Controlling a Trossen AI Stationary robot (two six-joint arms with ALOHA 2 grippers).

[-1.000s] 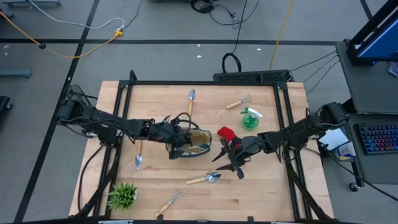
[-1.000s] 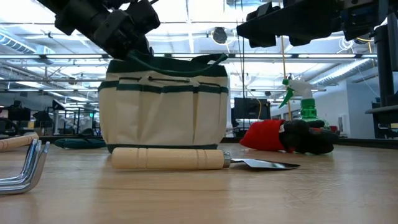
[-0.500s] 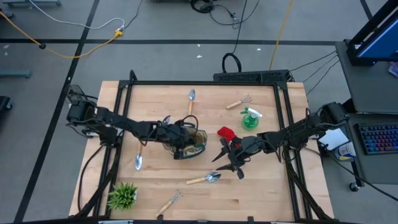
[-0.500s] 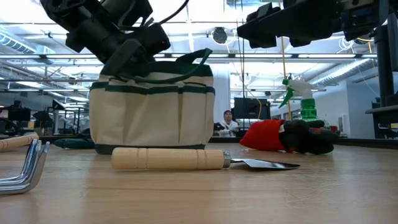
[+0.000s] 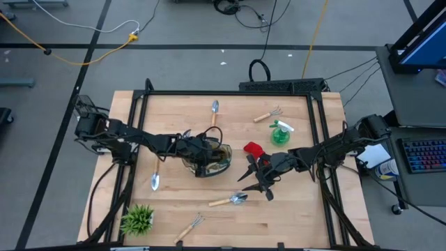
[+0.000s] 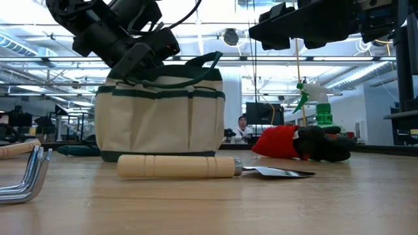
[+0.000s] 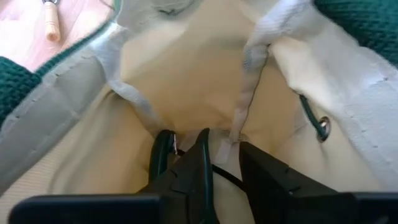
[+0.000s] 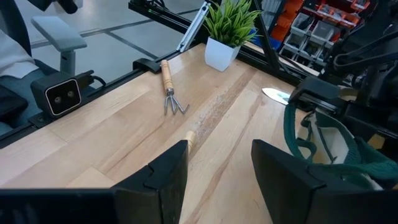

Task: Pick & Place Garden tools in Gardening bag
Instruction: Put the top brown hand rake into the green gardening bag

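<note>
The gardening bag [image 5: 212, 159] stands upright near the middle of the table [image 5: 293, 216], its cream canvas walls and dark green trim plain in the low view. The left gripper [image 7: 221, 171] reaches down into its open mouth; in the left wrist view its fingers [image 7: 199, 165] stand slightly apart over the cream lining, with a dark green curved piece just beside them, though whether they touch or hold it cannot be told from here.

Just right of the bag lie the red-and-black gloves [image 5: 254, 152], and behind them stands the green spray bottle [image 5: 280, 132]. The right gripper [image 8: 214, 158] hangs above the table near the gloves, its fingers parted and empty.

In front of the bag a wooden-handled trowel [image 5: 231, 200] lies flat, and nearer the front edge a small hand rake [image 5: 190, 226] rests beside the potted plant [image 5: 136, 219]. A second trowel [image 5: 155, 177] lies left of the bag under the left arm. Toward the far edge lie a third trowel [image 5: 214, 113] and another small rake [image 5: 267, 114], the rake well apart from the bag.
</note>
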